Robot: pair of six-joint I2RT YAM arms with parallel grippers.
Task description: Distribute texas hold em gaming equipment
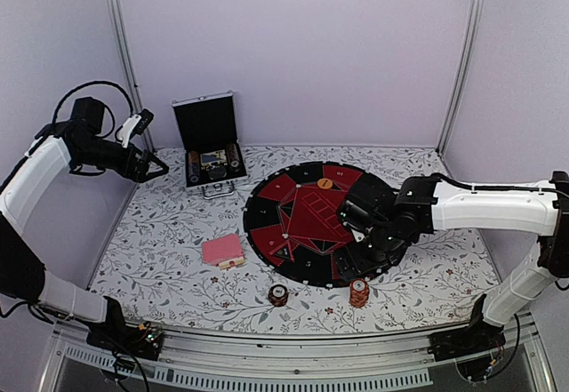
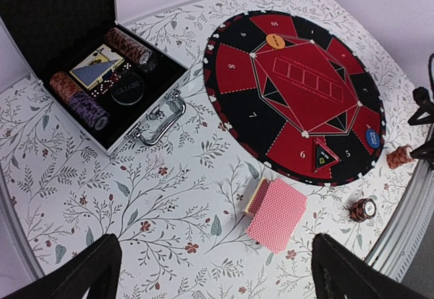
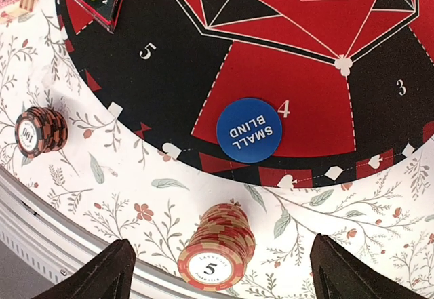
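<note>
As it lies flat, the deck point(image 1: 222, 250) runs lengthwise left-right.

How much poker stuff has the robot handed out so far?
Done: an orange-red chip stack and a dark red chip stack stand by the near edge of the mat; the small blind button lies on seat 4. In hand: nothing; the right gripper hangs open over the orange-red stack, and the left gripper is open too. Left: the card deck is undealt, and the other seats have no chips.

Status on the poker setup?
Left gripper open, empty. Right gripper open above orange chip stack, not gripping. Dark chip stack, card deck on table. Nothing blocking.
</note>
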